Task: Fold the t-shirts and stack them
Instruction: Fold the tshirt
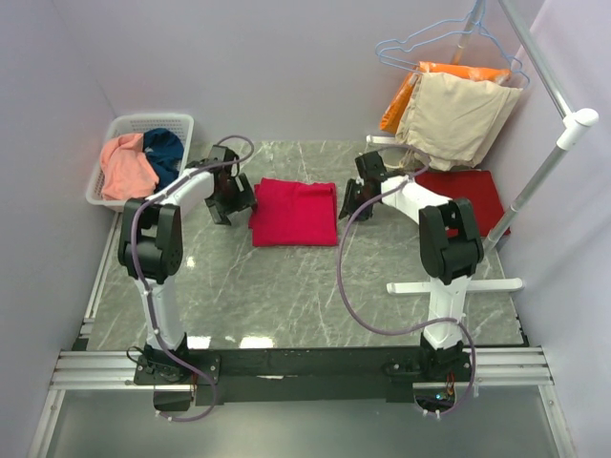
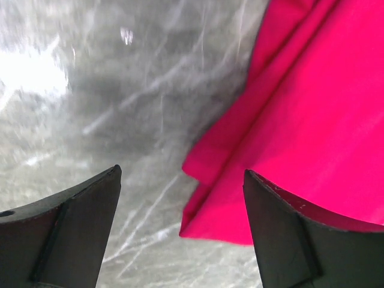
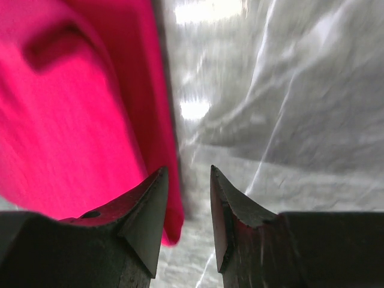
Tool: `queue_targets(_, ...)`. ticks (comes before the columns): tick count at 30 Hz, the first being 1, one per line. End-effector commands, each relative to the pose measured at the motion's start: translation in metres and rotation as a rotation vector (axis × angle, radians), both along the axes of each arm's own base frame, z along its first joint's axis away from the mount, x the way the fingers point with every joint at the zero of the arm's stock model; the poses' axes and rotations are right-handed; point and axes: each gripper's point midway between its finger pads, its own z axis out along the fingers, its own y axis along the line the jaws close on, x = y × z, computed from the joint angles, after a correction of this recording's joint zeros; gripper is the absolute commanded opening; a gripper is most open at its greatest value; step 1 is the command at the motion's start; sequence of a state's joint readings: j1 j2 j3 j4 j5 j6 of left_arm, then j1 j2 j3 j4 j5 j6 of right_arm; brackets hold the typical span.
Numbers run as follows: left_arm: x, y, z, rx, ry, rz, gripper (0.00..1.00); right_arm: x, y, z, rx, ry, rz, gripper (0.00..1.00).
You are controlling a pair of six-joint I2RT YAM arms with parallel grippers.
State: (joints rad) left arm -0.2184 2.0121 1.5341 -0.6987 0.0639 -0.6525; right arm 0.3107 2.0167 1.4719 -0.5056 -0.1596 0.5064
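The folded bright crimson-red cloth t-shirt (image 1: 294, 212) lies flat mid-table on the grey marble-patterned table (image 1: 286, 296), with bare tabletop open along its 6 o'clock edge. The left gripper (image 1: 232, 198) sits just off the shirt's 9 o'clock edge, jaws spread wide and empty, while the right gripper (image 1: 355, 198) sits just off its 3 o'clock edge, jaws parted narrowly with nothing between. A darker red t-shirt (image 1: 468, 196) lies at the table's 3 o'clock beneath a white rack (image 1: 539, 176) hung with beige (image 1: 456, 119) and orange (image 1: 399, 100) garments, and a white plastic basket (image 1: 153, 118) at 10 o'clock holds the salmon-pink t-shirt (image 1: 127, 164) and dark teal-blue t-shirt (image 1: 164, 153)
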Motion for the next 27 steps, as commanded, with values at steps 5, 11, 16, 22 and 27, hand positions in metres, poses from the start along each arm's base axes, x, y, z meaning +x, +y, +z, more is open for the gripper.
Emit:
queue_targets(5,-0.008,-0.036,0.017,-0.255,-0.079,-0.027,0.87,-0.012,0.031,0.011,0.199,-0.051,0.095,0.41)
queue_targets(11,-0.006,-0.038,0.011,-0.295,-0.109,-0.004,0.87,-0.016,0.044,0.0,0.277,-0.036,0.118,0.4)
queue_targets(16,0.008,-0.025,0.011,-0.233,-0.157,0.025,0.86,-0.014,0.037,0.005,0.241,-0.057,0.107,0.39)
queue_targets(22,0.025,-0.025,0.016,-0.214,-0.211,0.003,0.86,-0.013,0.024,0.016,0.169,-0.103,0.095,0.51)
queue_targets(27,0.028,-0.041,0.021,-0.299,-0.237,-0.047,0.86,-0.003,0.018,0.023,0.123,-0.152,0.097,0.68)
